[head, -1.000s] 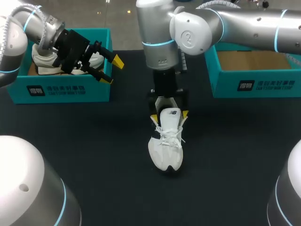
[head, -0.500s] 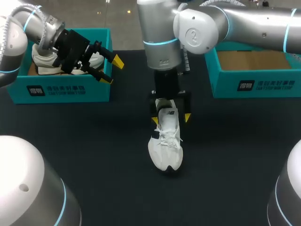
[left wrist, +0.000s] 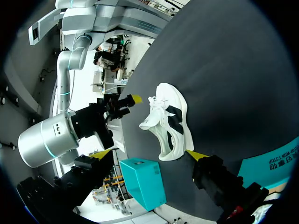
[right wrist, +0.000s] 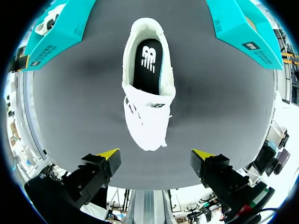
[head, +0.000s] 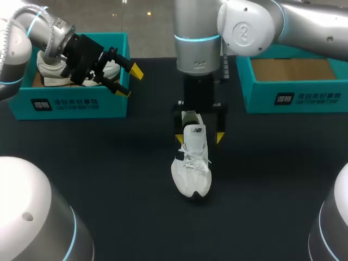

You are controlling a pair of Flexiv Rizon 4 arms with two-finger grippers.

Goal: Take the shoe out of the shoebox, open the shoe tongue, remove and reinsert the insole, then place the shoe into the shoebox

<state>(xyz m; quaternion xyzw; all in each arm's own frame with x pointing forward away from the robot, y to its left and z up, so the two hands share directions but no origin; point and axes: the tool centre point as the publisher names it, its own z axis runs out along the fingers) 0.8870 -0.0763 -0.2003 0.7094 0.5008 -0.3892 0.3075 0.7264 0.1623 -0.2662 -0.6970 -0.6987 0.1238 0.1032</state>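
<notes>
The right arm comes in from the right and reaches past the middle, its wrist pointing straight down. The right gripper hangs low with its yellow-tipped fingers spread wide (gripping nothing). At the far left, the left arm angles its wrist inward, and the left gripper is likewise spread apart.

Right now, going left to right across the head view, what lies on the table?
The left shoebox holding a second shoe → laced shoe on the table's middle → right shoebox.
</notes>
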